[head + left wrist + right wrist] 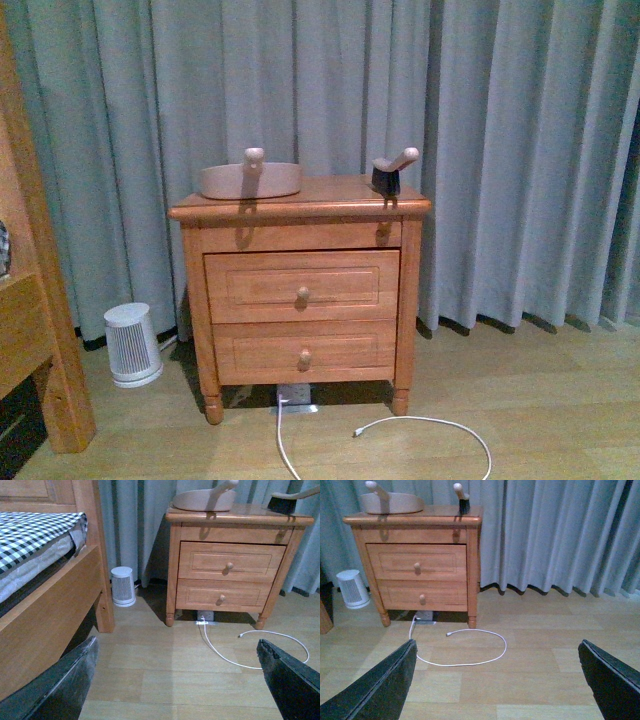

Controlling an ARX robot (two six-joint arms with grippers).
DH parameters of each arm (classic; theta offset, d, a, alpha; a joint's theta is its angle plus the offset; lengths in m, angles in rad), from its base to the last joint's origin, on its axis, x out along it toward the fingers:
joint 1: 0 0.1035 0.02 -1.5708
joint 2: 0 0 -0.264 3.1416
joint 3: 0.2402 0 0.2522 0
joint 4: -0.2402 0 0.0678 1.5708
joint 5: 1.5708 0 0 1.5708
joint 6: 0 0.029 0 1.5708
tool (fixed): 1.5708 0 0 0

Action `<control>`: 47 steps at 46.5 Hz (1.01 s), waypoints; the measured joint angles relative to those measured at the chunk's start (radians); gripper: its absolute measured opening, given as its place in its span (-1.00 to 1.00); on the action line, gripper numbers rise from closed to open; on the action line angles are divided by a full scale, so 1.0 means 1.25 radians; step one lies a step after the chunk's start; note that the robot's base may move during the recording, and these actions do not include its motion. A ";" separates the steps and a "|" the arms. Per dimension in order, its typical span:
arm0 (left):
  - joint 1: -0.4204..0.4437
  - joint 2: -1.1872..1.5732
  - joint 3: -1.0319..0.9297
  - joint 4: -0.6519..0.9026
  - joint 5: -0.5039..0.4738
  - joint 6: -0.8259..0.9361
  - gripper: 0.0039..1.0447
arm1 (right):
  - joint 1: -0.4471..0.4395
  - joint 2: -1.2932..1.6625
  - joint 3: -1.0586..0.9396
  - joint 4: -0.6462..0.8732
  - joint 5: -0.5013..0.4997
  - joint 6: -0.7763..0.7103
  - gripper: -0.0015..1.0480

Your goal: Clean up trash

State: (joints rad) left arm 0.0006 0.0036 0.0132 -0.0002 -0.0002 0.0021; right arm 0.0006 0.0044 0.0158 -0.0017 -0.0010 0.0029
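Observation:
No crumpled white paper ball shows in any view; the trash is out of view. A beige dustpan [251, 179] lies on a wooden nightstand [300, 290], with a small brush [391, 172] standing at its right end. Both also show in the left wrist view, dustpan [204, 499] and brush [285, 501], and in the right wrist view, dustpan [390, 502] and brush [462, 499]. My left gripper [177, 680] is open and empty over bare wood floor. My right gripper [497, 680] is open and empty over the floor. Neither arm shows in the front view.
A white cable [420, 425] loops on the floor before the nightstand. A small white heater [132, 343] stands left of it. A wooden bed frame [55, 610] with a checked cover [35, 530] is at the left. Grey curtains [520, 150] hang behind.

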 joint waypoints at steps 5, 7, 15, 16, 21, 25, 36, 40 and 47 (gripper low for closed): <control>0.000 0.000 0.000 0.000 0.000 0.000 0.86 | 0.000 0.000 0.000 0.000 0.000 0.000 0.86; 0.000 0.000 0.000 0.000 0.000 0.000 0.86 | 0.000 0.000 0.000 0.000 0.000 0.000 0.86; 0.000 0.000 0.000 0.000 0.000 0.000 0.86 | 0.000 0.000 0.000 0.000 0.000 0.000 0.86; 0.000 0.000 0.000 0.000 0.000 0.000 0.86 | 0.000 0.000 0.000 0.000 0.000 0.000 0.86; 0.000 0.000 0.000 0.000 0.000 0.000 0.86 | 0.000 0.000 0.000 0.000 0.000 0.000 0.86; 0.000 0.000 0.000 0.000 0.000 0.000 0.86 | 0.000 0.000 0.000 0.000 0.000 0.000 0.86; 0.000 0.000 0.000 0.000 0.000 0.000 0.86 | 0.000 0.000 0.000 0.000 0.000 0.000 0.86; 0.000 0.000 0.000 0.000 0.000 0.000 0.86 | 0.000 0.000 0.000 0.000 -0.001 0.000 0.86; 0.000 0.000 0.000 0.000 0.000 0.000 0.86 | 0.000 0.000 0.000 0.000 0.000 0.000 0.86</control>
State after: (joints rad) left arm 0.0006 0.0036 0.0132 -0.0002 -0.0002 0.0021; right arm 0.0006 0.0040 0.0158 -0.0017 -0.0013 0.0029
